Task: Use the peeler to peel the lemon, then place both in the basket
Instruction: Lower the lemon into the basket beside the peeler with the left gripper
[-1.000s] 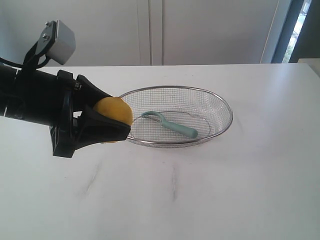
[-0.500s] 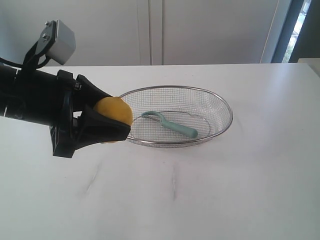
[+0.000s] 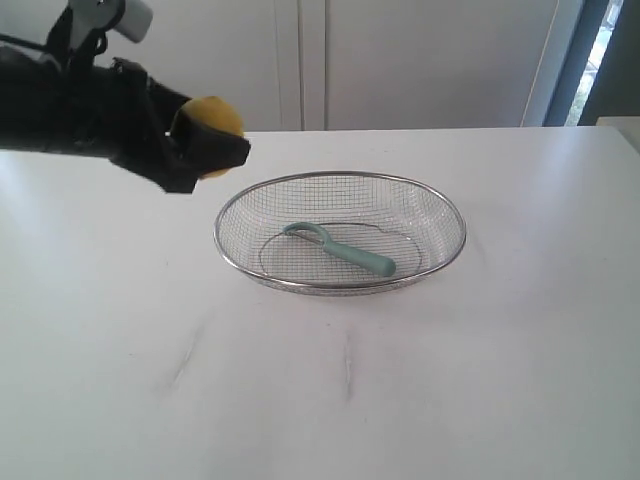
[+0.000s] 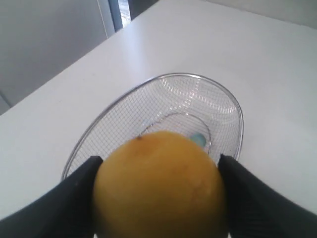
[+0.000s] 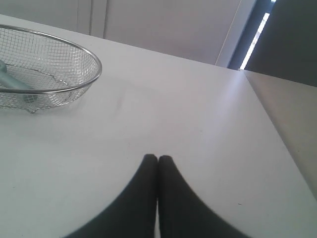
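Lemon point(image 3: 211, 116) raised in left pincer point(image 3: 219, 136); peeler point(image 3: 341, 250) lies diagonal, head leftward.

- The basket point(image 3: 425, 212) stands on the worktop point(image 3: 450, 380).
- The peeler point(image 3: 345, 250) lies in the basket.
- The lemon point(image 3: 213, 112) is off the worktop, left of and higher than the basket.

We are looking at a plain, bright indoor room, perhaps a lab: white table point(image 3: 450, 390), white cabinet doors point(image 3: 400, 60), narrow window point(image 3: 603, 45).
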Available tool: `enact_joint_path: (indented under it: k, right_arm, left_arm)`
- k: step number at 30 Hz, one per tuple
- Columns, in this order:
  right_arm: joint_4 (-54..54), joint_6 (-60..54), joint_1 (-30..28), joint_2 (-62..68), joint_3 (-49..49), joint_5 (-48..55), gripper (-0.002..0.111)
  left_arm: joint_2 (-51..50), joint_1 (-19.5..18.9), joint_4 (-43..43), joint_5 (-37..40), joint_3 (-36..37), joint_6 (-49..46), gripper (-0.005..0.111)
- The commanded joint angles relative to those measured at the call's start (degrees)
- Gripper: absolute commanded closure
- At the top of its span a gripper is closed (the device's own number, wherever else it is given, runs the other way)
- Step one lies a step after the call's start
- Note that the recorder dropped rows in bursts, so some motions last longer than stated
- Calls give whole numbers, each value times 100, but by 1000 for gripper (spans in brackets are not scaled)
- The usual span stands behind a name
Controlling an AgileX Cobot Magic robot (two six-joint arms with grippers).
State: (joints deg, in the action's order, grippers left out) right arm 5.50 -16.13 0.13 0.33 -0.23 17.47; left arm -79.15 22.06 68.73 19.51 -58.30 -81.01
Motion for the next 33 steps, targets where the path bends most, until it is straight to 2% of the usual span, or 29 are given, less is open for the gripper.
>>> enact_joint_path:
  k: [1, 4, 7, 10, 13, 15, 18, 19, 20, 21, 23, 26, 33]
  right_arm:
    - [22, -7, -32, -33, 23, -85, 108]
    - [22, -7, -32, -33, 23, -85, 108]
    - [22, -7, -32, -33, 23, -85, 108]
    - [22, -7, -32, -33, 23, -85, 108]
    - [22, -7, -32, -33, 23, -85, 108]
    - [22, -7, -32, -33, 23, -85, 108]
    - [22, -7, -32, -33, 23, -85, 108]
    - [22, -7, -32, -33, 23, -85, 108]
    - [22, -7, -32, -33, 23, -85, 108]
    - [22, -7, -32, -33, 23, -85, 108]
    - [22, -7, -32, -33, 23, -85, 108]
    - [22, -7, -32, -33, 23, -85, 108]
    - [22, -7, -32, -33, 23, -85, 108]
  left_arm:
    - [-1063, 3, 237, 107, -976, 197, 107]
    - [-1768, 109, 237, 132, -1390, 169, 107]
    - [-2836, 397, 237, -169, -1866, -262, 107]
    - [-3453, 507, 237, -501, -2026, -374, 107]
    - [-3856, 507, 237, -489, -2036, -374, 107]
    - [-3978, 507, 237, -502, -2036, -374, 99]
    - [-4020, 507, 237, -502, -2036, -374, 80]
    - [-4020, 507, 237, -493, -2036, -374, 65]
    - [-4020, 507, 237, -493, -2036, -374, 58]
    - [-4020, 507, 252, -580, -2036, -361, 46]
    - [-4020, 507, 310, -578, -2036, -322, 36]
    - [-4020, 507, 451, -578, -2051, -324, 29]
    - [-4010, 507, 642, -381, -2051, -254, 29]
